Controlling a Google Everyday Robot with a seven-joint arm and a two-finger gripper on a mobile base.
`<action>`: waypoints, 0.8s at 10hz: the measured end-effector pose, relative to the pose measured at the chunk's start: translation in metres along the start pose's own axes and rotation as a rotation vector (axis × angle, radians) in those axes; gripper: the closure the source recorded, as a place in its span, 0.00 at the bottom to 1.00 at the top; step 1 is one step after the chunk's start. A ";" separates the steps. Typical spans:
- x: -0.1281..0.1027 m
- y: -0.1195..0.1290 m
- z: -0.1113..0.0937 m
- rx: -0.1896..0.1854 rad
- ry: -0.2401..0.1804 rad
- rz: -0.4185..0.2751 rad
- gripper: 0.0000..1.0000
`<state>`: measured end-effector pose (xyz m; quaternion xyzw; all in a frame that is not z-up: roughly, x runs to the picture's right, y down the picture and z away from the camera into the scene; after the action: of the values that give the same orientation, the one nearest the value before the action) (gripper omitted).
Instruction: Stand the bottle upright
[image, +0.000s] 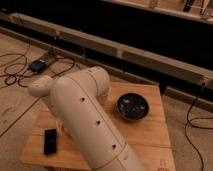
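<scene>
Camera view: wooden table (150, 135) with dark bowl (133, 107) and black phone (50, 140). White robot arm (85, 125) fills the middle, hiding the gripper, whose state I cannot tell, and most of the bottle. Bottle is likely light, stiff, slippery plastic; grasp across its body.

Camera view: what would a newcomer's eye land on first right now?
The big white arm fills the middle foreground, slanting across the wooden table and hiding much of it. A dark bowl sits on the table's right half, and a flat black phone lies near its front left edge. The tool is out of sight behind the arm, and only a sliver of the bottle shows.
</scene>
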<state>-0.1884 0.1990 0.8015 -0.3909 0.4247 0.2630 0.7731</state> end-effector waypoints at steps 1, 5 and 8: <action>0.003 -0.004 -0.001 -0.015 -0.005 0.001 0.20; 0.011 -0.007 0.002 -0.024 0.001 -0.037 0.20; 0.012 -0.001 0.008 -0.014 0.011 -0.066 0.20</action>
<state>-0.1778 0.2058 0.7941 -0.4116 0.4141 0.2381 0.7761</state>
